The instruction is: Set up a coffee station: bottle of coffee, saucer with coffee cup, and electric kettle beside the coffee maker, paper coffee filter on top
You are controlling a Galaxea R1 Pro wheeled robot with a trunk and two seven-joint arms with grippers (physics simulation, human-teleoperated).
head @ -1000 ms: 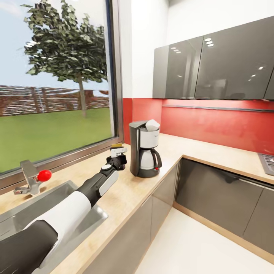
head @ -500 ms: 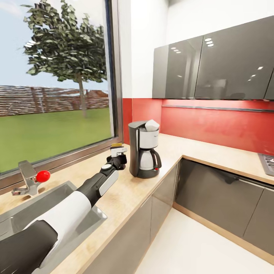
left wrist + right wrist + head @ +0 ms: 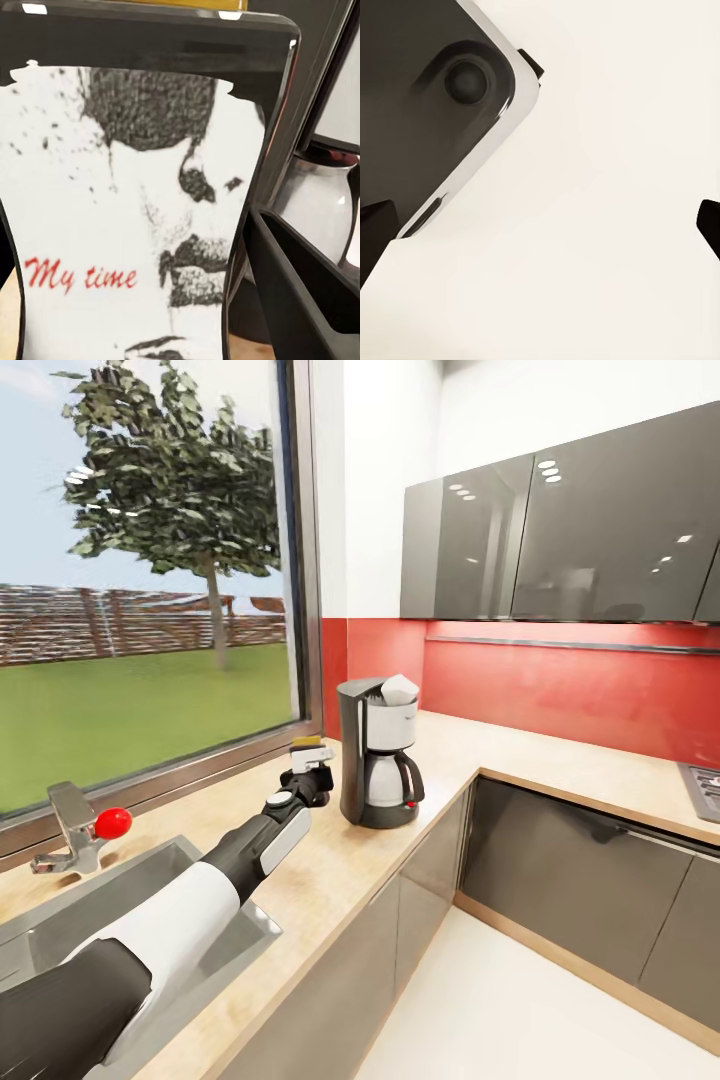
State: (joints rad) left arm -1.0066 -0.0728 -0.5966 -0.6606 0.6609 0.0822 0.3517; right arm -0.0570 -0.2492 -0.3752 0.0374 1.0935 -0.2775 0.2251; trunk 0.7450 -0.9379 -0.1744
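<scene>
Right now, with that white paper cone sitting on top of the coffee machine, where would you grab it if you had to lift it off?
Probably by the paper coffee filter's raised pointed top, coming from above. It sits on the coffee maker, its folded peak sticking up clear of the lid, so two fingers could likely pinch it. The wall rises behind, so coming from above or from the open room side looks easier.

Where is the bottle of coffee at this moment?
In the head view the bottle of coffee sits in the left gripper, above the countertop just left of the coffee maker, near the window.
</scene>
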